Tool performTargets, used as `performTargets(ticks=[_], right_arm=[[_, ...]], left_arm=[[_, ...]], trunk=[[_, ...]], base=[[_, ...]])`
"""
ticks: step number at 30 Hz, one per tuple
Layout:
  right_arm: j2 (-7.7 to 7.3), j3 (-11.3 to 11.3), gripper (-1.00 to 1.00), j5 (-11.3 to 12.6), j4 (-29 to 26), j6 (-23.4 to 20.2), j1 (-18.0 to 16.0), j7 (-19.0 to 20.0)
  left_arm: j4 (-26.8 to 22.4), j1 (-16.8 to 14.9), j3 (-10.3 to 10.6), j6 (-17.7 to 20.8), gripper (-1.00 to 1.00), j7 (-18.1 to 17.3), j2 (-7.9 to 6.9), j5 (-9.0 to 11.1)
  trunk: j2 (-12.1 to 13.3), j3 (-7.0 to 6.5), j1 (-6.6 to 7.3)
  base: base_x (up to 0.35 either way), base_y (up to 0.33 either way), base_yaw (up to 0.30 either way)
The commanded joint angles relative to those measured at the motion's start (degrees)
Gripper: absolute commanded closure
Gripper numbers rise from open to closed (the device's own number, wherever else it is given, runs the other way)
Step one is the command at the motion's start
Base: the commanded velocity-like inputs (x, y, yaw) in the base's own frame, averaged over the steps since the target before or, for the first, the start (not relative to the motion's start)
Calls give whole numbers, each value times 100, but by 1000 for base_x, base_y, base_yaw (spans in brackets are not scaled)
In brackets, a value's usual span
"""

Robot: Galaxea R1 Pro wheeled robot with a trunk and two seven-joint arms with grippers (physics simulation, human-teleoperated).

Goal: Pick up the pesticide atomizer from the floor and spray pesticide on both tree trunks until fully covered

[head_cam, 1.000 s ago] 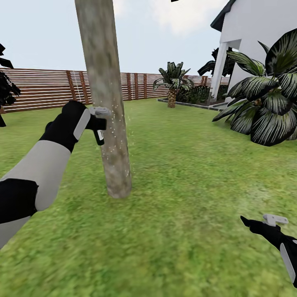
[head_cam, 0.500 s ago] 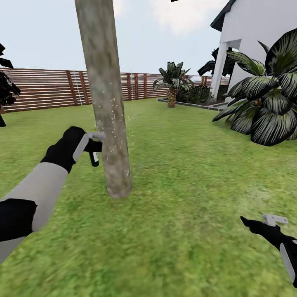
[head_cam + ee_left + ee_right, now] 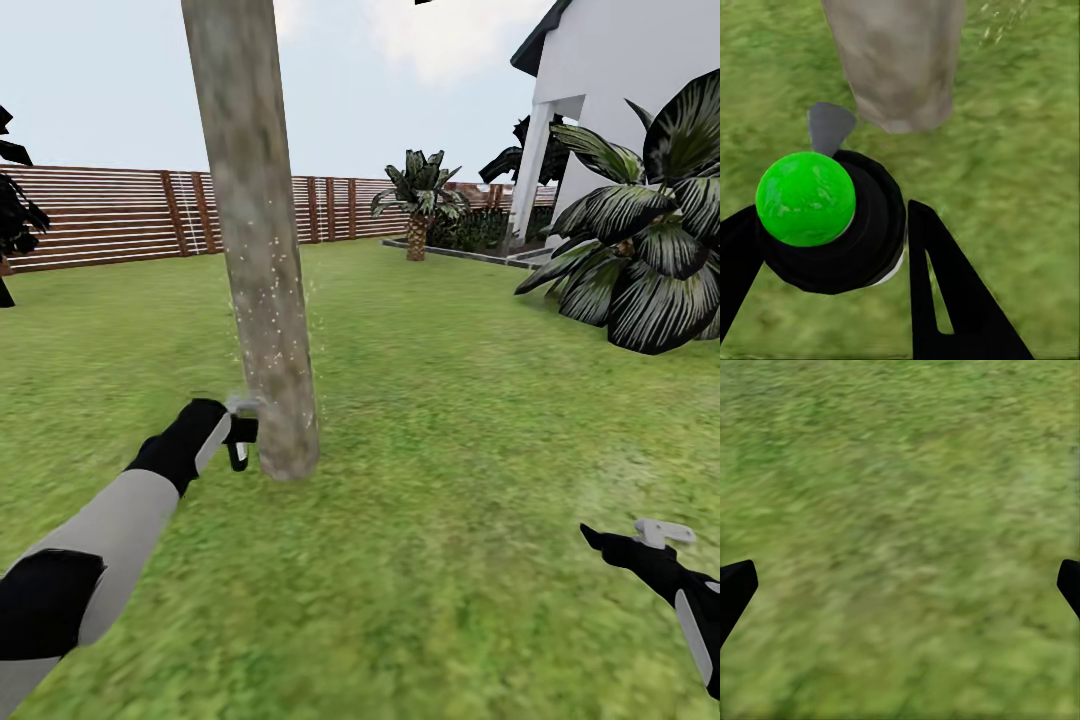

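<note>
**While the spray bottle works low on the trunk, the grip matters most**

While the left gripper point(image 3: 238, 432) holds the spray bottle point(image 3: 240, 445) just beside the foot of the tree trunk point(image 3: 258, 250), its jaws are clenched around the bottle's dark round body, as the left wrist view shows point(image 3: 840, 225). Pale specks dot the bark above. The bottle looks small, light and rigid, likely smooth plastic that could twist or slip under a loose squeeze, so the body below the grey spray head seems the right place to hold it, leaving the nozzle free to face the bark. The right gripper point(image 3: 640, 545) hangs over the grass point(image 3: 450, 400) with its fingers point(image 3: 735, 585) spread wide, grasping nothing.
</note>
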State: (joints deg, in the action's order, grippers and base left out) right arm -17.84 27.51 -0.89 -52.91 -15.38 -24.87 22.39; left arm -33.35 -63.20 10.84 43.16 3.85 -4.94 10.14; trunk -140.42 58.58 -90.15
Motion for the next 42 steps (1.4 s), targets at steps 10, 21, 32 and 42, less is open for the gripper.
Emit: performTargets(ticks=[10,21,32,42], right_arm=[[0,0,-100,-7,-4,-4,0,-1],[0,0,-100,1,-9,-9,1,-1],[0,-9,-100,-4,-9,-9,0,-5],[0,-9,-100,-2,-9,-9,0,-3]], left_arm=[[1297,85,-16,-1367,100,-3,58,54],[1341,350,-12,-1588,100,-35,386,67],[1594,416,-21,-1588,100,-43,447,61],[1621,422,-16,-1591,100,-43,450,67]], trunk=[[-1,-1,1],[-1,-1,1],[-1,-1,1],[-1,-1,1]], base=[[0,0,0],[0,0,79],[1,-224,269],[109,-309,197]])
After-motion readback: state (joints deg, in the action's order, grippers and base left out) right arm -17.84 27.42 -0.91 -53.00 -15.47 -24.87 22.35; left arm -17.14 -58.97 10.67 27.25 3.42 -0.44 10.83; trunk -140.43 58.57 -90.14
